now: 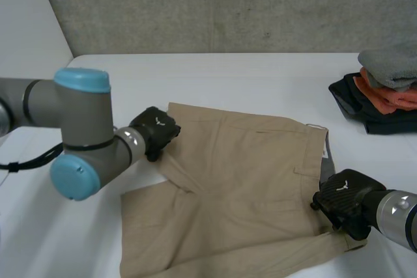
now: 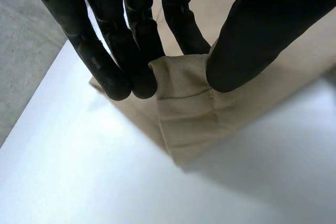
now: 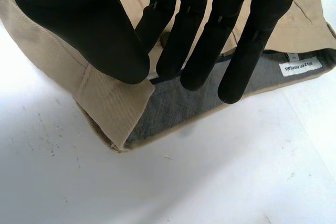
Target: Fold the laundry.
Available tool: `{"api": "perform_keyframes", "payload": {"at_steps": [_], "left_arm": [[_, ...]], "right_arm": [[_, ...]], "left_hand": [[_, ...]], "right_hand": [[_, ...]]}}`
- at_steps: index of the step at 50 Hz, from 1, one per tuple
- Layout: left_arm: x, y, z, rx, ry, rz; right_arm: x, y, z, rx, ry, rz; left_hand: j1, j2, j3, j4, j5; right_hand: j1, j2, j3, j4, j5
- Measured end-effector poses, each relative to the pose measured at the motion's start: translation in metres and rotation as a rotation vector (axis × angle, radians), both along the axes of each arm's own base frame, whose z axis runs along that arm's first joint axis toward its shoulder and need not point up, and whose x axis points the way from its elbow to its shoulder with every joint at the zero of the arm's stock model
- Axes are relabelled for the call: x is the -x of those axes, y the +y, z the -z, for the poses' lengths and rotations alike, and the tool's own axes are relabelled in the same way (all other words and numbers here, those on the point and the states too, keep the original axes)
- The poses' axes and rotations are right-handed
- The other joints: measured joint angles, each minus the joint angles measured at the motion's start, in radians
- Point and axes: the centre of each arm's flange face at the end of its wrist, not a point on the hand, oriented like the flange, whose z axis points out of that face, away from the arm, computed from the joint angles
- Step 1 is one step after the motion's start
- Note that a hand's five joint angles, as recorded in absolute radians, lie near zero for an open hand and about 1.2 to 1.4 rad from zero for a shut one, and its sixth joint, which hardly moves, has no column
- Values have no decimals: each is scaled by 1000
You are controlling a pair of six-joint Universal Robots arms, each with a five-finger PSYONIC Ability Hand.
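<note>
Khaki cotton shorts (image 1: 241,180) lie flat near the stack of folded grey and orange clothes (image 1: 386,89). Left hand (image 1: 155,133) pinches a hem corner far from that stack, right hand (image 1: 343,201) the waistband corner nearer it. Pinches look shallow tbh, one could slip mid-lift and skew the fold.

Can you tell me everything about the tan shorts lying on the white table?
The tan woven shorts look like sturdy cotton. They lie spread nearly flat on the white table, with the waist toward the robot's right and the legs toward its left. Inside the waistband there is a grey lining with a small white label. The left hand pinches a leg-hem corner between its fingers and thumb. The right hand pinches a waistband corner that is turned back.
</note>
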Motion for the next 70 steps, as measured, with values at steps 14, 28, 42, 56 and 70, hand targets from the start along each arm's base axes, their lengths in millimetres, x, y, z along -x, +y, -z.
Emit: {"api": "perform_keyframes", "payload": {"at_steps": [14,28,42,56,70], "left_arm": [[-29,22,8,23,-194,-59],[-59,74,-50,-23,42,-214],[-87,166,-35,-393,109,-277],[-82,203,-16,-584,2,-242],[-76,215,-26,-600,-139,-144]], "right_arm": [[-7,8,-2,9,2,-36],[-11,4,-13,49,-38,-12],[-16,-10,-21,99,-123,127],[-10,-14,-21,116,-121,173],[8,12,-23,-160,-2,-57]], "left_hand": [[-707,-678,-668,-672,-639],[-957,-973,-968,-987,-935],[-855,-883,-880,-888,-858],[-173,-50,-52,-60,-30],[-51,13,8,5,35]], "right_hand": [[0,0,0,0,0],[0,0,0,0,0],[0,0,0,0,0],[0,0,0,0,0],[0,0,0,0,0]]}}
